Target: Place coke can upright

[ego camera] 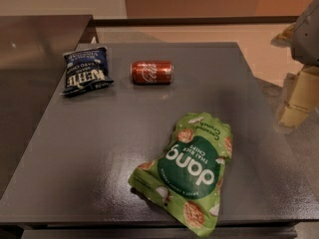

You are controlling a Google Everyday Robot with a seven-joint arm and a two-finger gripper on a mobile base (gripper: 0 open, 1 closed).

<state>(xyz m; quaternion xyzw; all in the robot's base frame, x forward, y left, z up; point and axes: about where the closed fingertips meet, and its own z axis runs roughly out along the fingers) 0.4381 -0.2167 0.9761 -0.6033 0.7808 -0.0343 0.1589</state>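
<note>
You are looking at the coke can [152, 72] lying on its side on the far part of the table [99, 148], its long axis running left to right across the view. One silver end is facing the dark blue chip bag [85, 72] near it on the left, with a bare gap showing between the two. The green chip bag [192, 171] is lying toward the near edge, well apart from the can. The gripper [299, 96] is hanging at the right edge of the view, beyond the table's right side and well apart from the can; how its jaws are standing I cannot tell from here. By my reading you are facing the reach and first grasp, with none of the righting done yet. You should be bringing the gripper in over the bare stretch of table to the right of the can, passing behind the green bag rather than over it. The can is probably going to roll toward or away from the near edge if nudged, so you should be coming down centred over its round body and closing squarely across it, not brushing one side first. Be lifting it clear of the table before turning it, since pivoting it against the surface is likely sending it skidding toward the blue bag. Be setting it down on the bare patch on a silver end, and be letting go only when that end is sitting flat
</note>
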